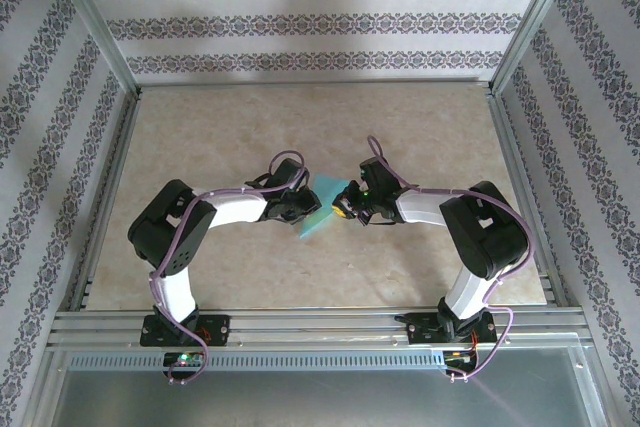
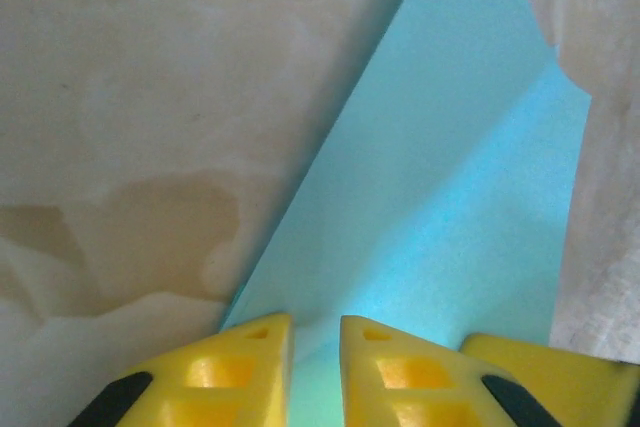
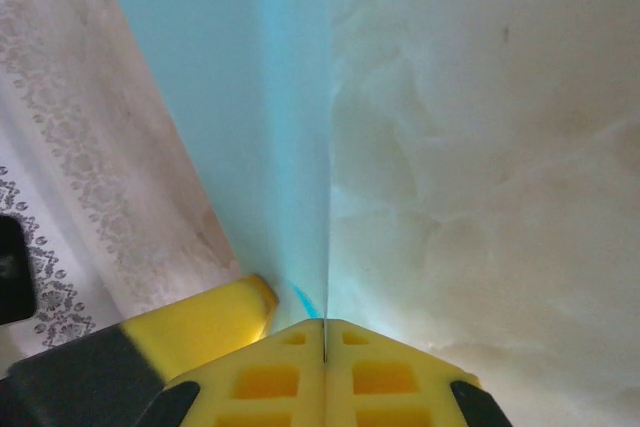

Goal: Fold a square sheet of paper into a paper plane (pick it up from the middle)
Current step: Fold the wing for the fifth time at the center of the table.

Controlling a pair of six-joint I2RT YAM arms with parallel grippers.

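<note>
R claw: jaws pressed together on the paper plane, fold edge pinched in the seam. L claw: jaws a slit apart, plane in the gap, prob. not gripping. Plane's long axis runs straight ahead of R claw, ahead-right of L. Your holding arm is R; move w/ that.

**Top view:** you get bright, even, diffuse light. The arms cast soft, faint shadows on the bench. A grey patch dims the top of the back wall. Detail is sharp.

**Left wrist view:** focus is soft. The paper plane glows pale, with a shaded fold at lower right. The yellow fingers of the left gripper blur.

**Right wrist view:** you see the bench wash out almost white. The fingers of the right gripper are soft, with a blue glow at their tips.
</note>
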